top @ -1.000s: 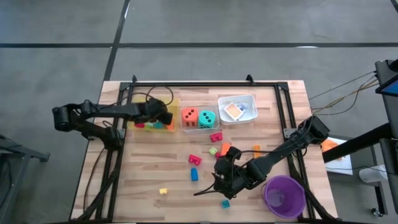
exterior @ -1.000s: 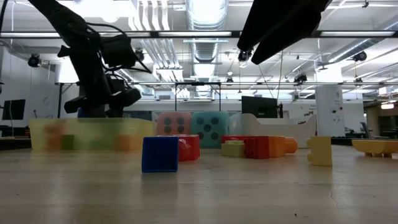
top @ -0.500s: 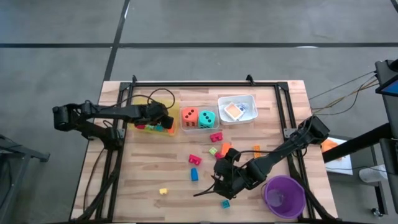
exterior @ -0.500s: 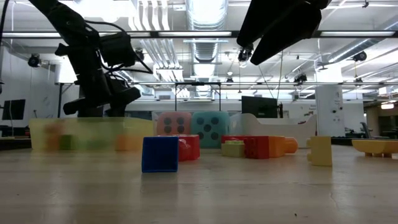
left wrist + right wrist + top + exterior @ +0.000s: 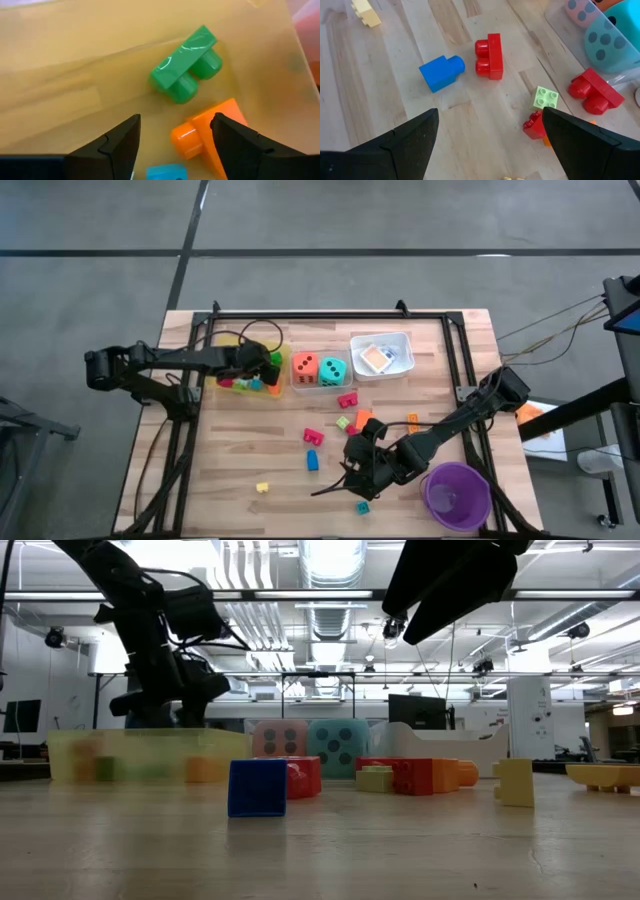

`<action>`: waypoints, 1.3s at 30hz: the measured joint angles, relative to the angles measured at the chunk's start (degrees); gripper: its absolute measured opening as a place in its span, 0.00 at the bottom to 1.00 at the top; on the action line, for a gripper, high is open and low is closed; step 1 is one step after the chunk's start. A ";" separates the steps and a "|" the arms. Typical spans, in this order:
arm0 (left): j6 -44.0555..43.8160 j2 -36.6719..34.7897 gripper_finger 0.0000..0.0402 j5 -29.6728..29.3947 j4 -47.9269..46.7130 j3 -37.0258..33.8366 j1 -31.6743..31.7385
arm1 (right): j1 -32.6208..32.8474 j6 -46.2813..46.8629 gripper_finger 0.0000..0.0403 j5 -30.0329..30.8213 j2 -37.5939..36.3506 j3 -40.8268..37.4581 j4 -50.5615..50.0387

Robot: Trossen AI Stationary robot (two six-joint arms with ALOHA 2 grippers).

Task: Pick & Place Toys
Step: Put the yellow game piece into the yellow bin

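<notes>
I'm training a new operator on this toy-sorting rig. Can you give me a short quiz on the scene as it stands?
1. True or false: the left hand is open over the yellow tray.
2. Multiple choice: which two things share the clear tray? A) two cards B) the orange die and teal die C) a blue and a red block
3. Fill in: the right hand hangs open above the table, next to the purple ____.

Key: 1 true; 2 B; 3 bin.
</notes>
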 joint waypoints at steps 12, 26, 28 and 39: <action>13.79 -8.73 0.40 10.19 -15.98 11.67 -5.97 | 0.39 -1.20 0.88 -1.21 0.00 0.00 -0.28; -0.44 -6.99 0.39 12.88 -24.85 20.70 -53.68 | 0.37 -1.97 0.88 -1.29 0.00 0.02 -0.37; -4.04 -4.89 0.39 9.72 -24.16 21.23 -58.08 | 0.37 -2.08 0.88 -1.29 0.00 0.02 -0.37; -8.44 11.74 0.39 9.15 -23.83 27.11 -64.72 | 0.24 -6.26 0.88 -1.27 -0.13 0.70 -0.34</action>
